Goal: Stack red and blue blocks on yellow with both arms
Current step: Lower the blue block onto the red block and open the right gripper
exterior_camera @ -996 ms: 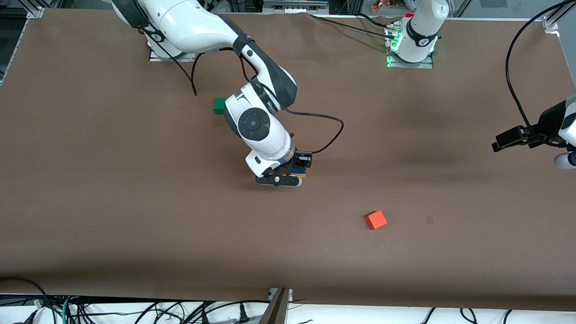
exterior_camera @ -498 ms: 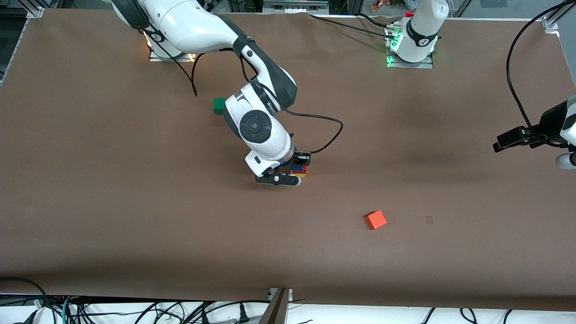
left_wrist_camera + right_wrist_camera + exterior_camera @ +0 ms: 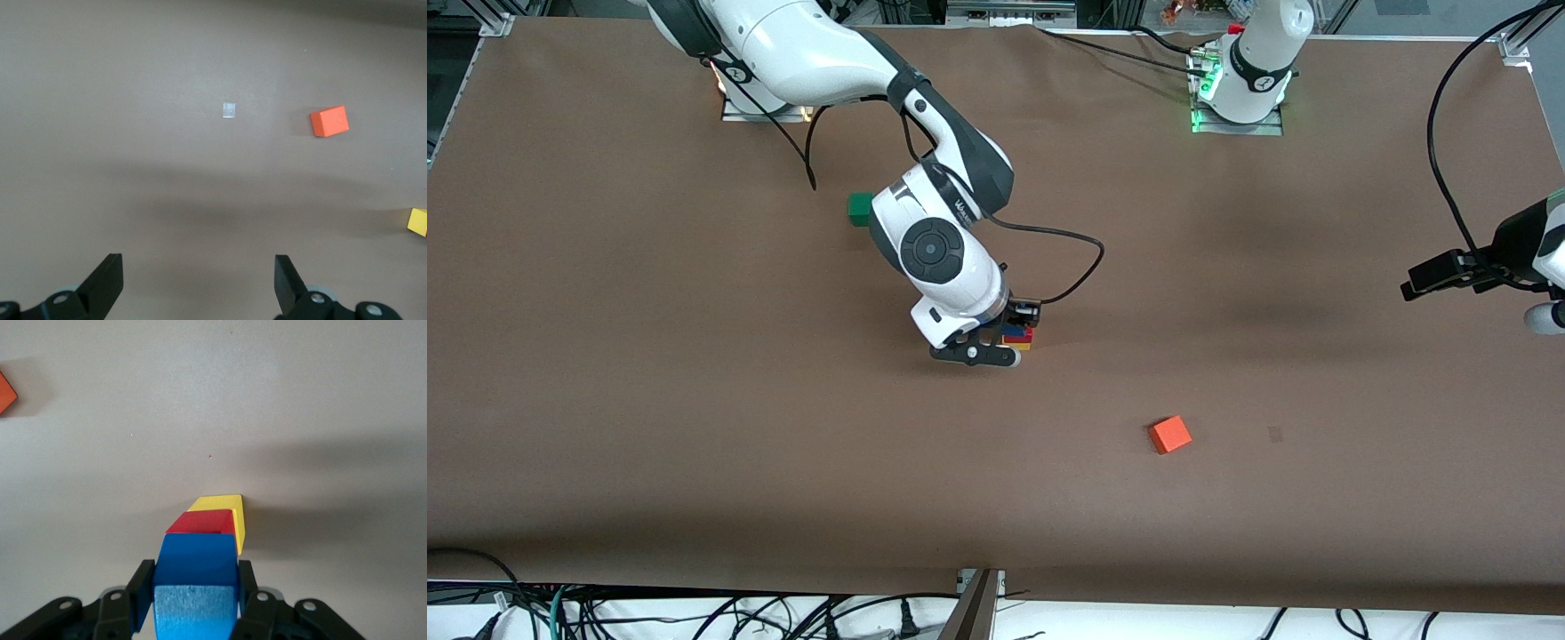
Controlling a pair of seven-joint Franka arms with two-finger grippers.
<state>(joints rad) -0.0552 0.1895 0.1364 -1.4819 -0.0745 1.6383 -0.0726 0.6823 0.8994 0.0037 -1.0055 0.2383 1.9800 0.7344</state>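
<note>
Blue block [image 3: 196, 577] clamped in right tool [image 3: 193, 600]; left tool [image 3: 199, 283] apart, orange cube [image 3: 1169, 435] near.

Both arms are built of glossy white shells with dark grey joints; black cables are looped beside the right arm [image 3: 934, 249], a round dark grey cap is set on its wrist, and black fingers [image 3: 143, 587] are fitted

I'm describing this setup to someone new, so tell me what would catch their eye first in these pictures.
First, the three-cube stack mid-table: the right pincer is shut on the blue cube, which sits over the red cube on the yellow cube. Next, the lone orange cube, nearer the front camera than the stack. The left pincer waits open at the left arm's end of the table.
</note>
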